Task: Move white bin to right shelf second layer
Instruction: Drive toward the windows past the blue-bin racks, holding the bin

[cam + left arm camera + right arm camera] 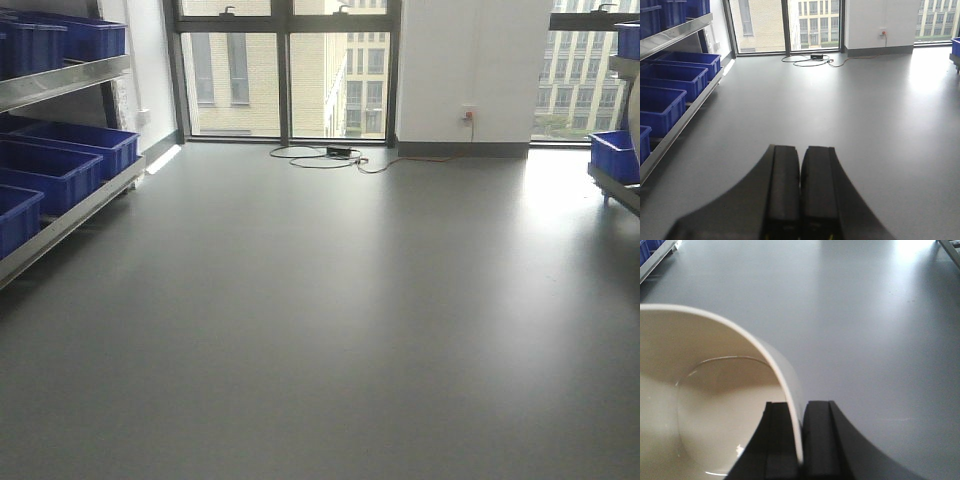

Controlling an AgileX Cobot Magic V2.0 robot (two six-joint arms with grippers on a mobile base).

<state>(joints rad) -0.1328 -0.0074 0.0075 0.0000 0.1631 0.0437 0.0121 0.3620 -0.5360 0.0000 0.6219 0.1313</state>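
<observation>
White bin (700, 405) barely shows in the front view, if at all: a pale curved sliver at the far right edge may be its wall, but I cannot tell. That view is mostly bare grey floor (330, 320), with blue crates (60, 165) on the racks to the left and a loose cable (320, 157) by the window. The right shelf (612, 188) is cut off by the frame edge, so only part of two layers shows, with one blue crate on each.

From the left wrist, the left fingers (785, 185) are pressed together with nothing between them, above the floor.

From the right wrist, the bin fills the lower left and runs off the left and bottom edges. Its mouth faces the camera and its rounded-square base lies farther off, so its depth runs away along the fingers. The right fingers (817, 440) pinch its thin wall at the rim, one inside and one outside, with the bin off the floor.
</observation>
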